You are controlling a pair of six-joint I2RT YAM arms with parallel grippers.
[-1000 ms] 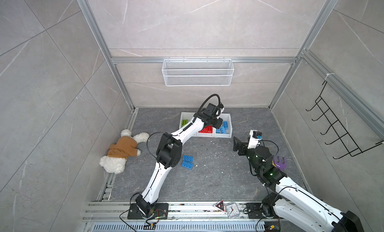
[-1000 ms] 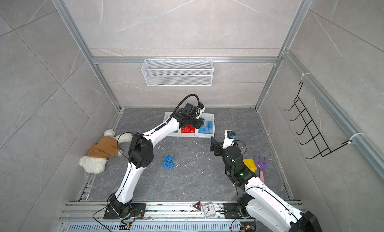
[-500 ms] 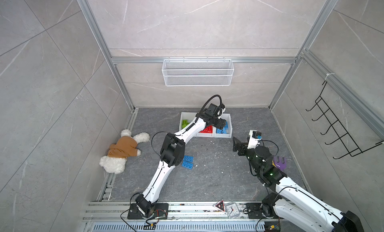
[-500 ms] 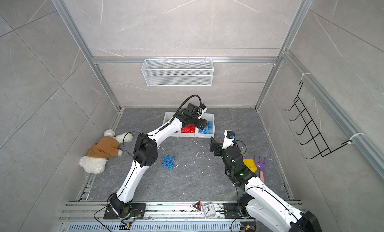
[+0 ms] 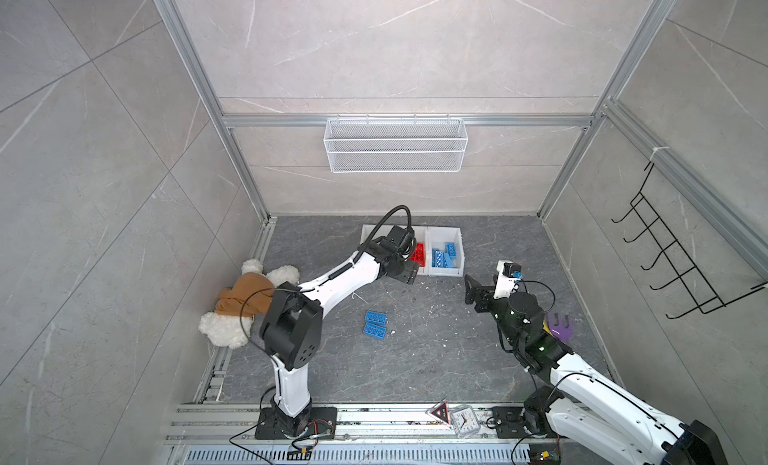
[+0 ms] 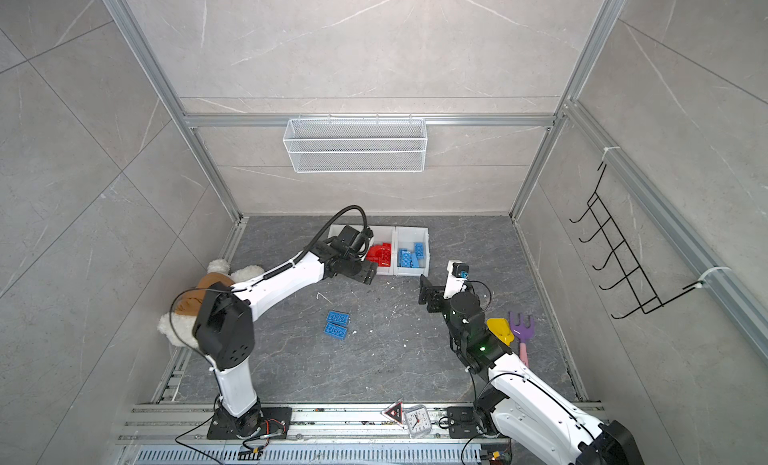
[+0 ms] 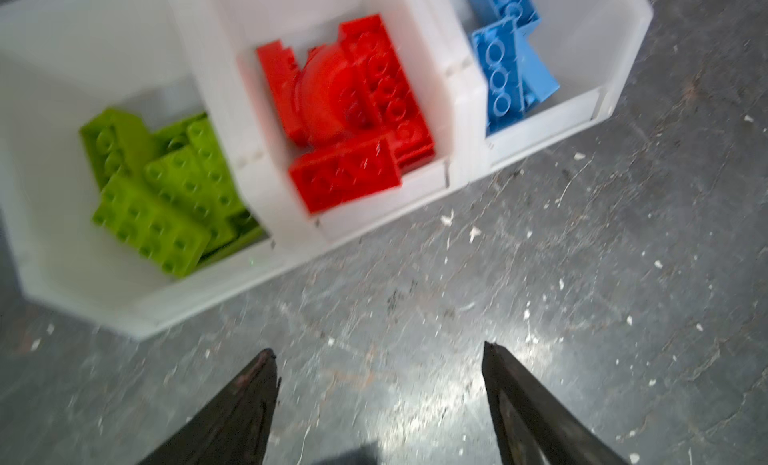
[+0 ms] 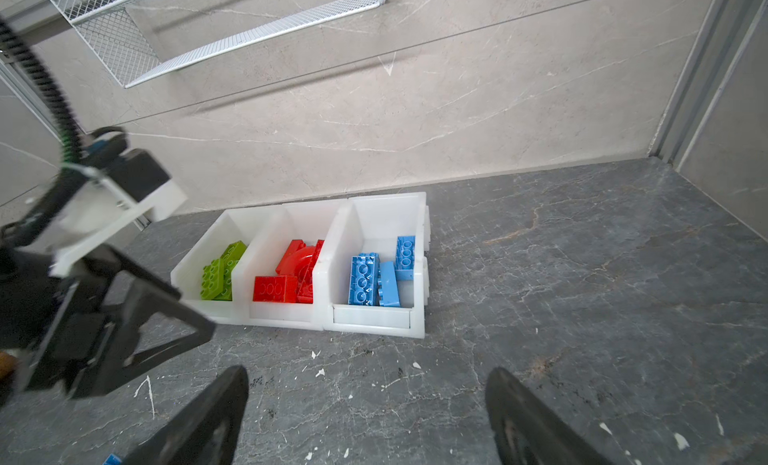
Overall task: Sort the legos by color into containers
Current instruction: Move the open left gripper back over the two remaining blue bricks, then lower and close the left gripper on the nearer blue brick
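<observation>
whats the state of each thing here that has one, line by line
left gripper: jaws open, empty
right gripper: jaws open, empty
green bin: holds only green legos
red bin: holds only red legos, arch included
blue bin: holds only blue legos
two loose blue legos: flat on the floor, studs up, unsorted
wire basket: hung on the wall, looks empty
teddy bear: lying on the floor

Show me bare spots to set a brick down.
Bare: the floor between the two loose blue bricks and the right gripper; also right of the blue bin. Crowded: in front of the bins, where the left gripper hangs.
</observation>
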